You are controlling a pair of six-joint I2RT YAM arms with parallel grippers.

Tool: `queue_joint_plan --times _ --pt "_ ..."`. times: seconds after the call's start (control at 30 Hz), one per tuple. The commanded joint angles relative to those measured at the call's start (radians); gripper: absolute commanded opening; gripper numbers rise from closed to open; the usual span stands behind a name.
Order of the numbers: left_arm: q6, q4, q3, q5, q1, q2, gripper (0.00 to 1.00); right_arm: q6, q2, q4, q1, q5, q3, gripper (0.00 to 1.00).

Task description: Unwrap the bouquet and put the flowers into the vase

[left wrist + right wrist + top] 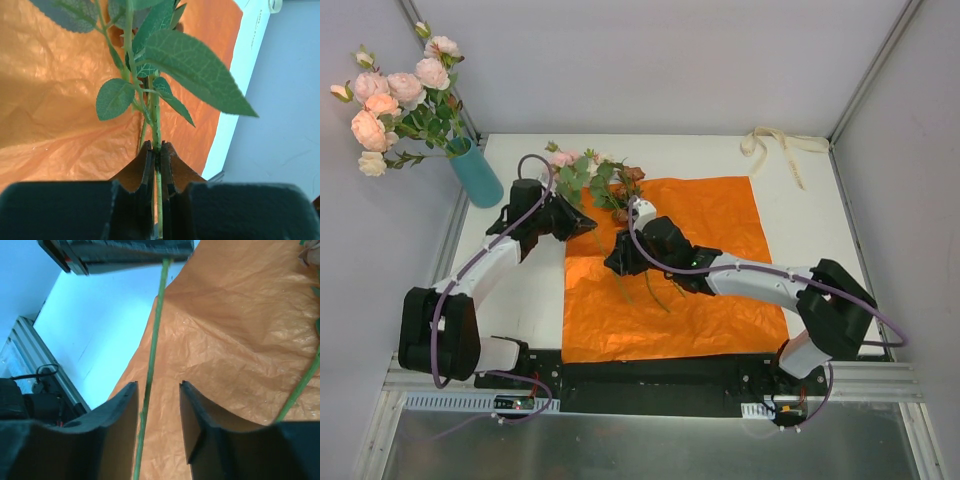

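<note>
The flowers (603, 178) lie loose at the 12 o'clock edge of one orange paper (720, 220), spread mid-bench (525, 290). More stand in the one teal vase (478, 178) at 10 o'clock, and one ribbon (778, 146) lies at 1 o'clock. Grey walls (650, 60) enclose the white bench. The left claw (156, 150) pinches a stem (156, 120). The right claw (157, 390) stands open, with a stem passing between its jaws.

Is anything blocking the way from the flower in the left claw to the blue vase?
Nothing lies between the vase and the stem pinched by the left gripper. But the right gripper stands open around that stem, and roses fill the vase.
</note>
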Motion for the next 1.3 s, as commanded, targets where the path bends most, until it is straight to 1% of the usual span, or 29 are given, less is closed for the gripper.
queue_joint_plan --times 0.0,0.03,0.07,0.2,0.27,0.33,0.47,0.53,0.63,0.7,0.73,0.83,0.97,1.03,1.17,1.27 --pt "0.155 -0.075 0.141 -0.093 -0.01 -0.092 0.0 0.018 -0.083 0.032 0.006 0.031 -0.016 0.53" --pt "0.186 -0.095 0.167 -0.119 -0.01 -0.104 0.0 0.018 -0.094 0.032 0.006 0.07 -0.027 0.6" --pt "0.212 -0.115 0.206 -0.14 -0.01 -0.113 0.0 0.018 -0.103 0.032 0.007 0.077 -0.034 0.66" --pt "0.369 -0.185 0.353 -0.263 -0.01 -0.13 0.0 0.004 -0.148 0.032 0.006 0.109 -0.073 0.99" --pt "0.461 -0.201 0.42 -0.347 -0.01 -0.135 0.0 -0.008 -0.171 0.032 0.007 0.126 -0.091 0.99" --pt "0.543 -0.199 0.48 -0.473 -0.01 -0.135 0.0 -0.016 -0.191 0.034 0.006 0.138 -0.108 0.99" --pt "0.776 -0.158 0.621 -0.694 -0.01 -0.09 0.0 -0.028 -0.218 0.031 0.004 0.149 -0.13 0.99" --pt "0.891 -0.065 0.654 -0.792 -0.008 -0.067 0.0 -0.034 -0.229 0.031 0.004 0.155 -0.136 0.99" --pt "1.07 0.193 0.657 -0.886 0.001 -0.038 0.0 -0.044 -0.235 0.031 0.004 0.156 -0.14 0.99" --pt "1.137 0.294 0.672 -0.892 0.029 -0.012 0.0 -0.05 -0.237 0.031 0.004 0.16 -0.14 0.99" --pt "1.152 0.316 0.689 -0.883 0.05 0.006 0.0 -0.051 -0.237 0.031 0.003 0.163 -0.142 0.99" --pt "1.14 0.345 0.761 -0.872 0.118 0.063 0.0 -0.054 -0.231 0.032 0.003 0.167 -0.14 0.99" --pt "1.086 0.368 0.823 -0.846 0.223 0.109 0.0 -0.059 -0.22 0.032 0.0 0.153 -0.136 0.99" --pt "1.077 0.376 0.843 -0.836 0.257 0.126 0.0 -0.065 -0.217 0.031 -0.002 0.15 -0.133 0.99" --pt "1.092 0.413 0.844 -0.799 0.285 0.154 0.0 -0.07 -0.205 0.031 -0.005 0.152 -0.124 0.99" --pt "1.128 0.48 0.826 -0.8 0.296 0.175 0.0 -0.076 -0.195 0.031 -0.008 0.144 -0.117 0.99"
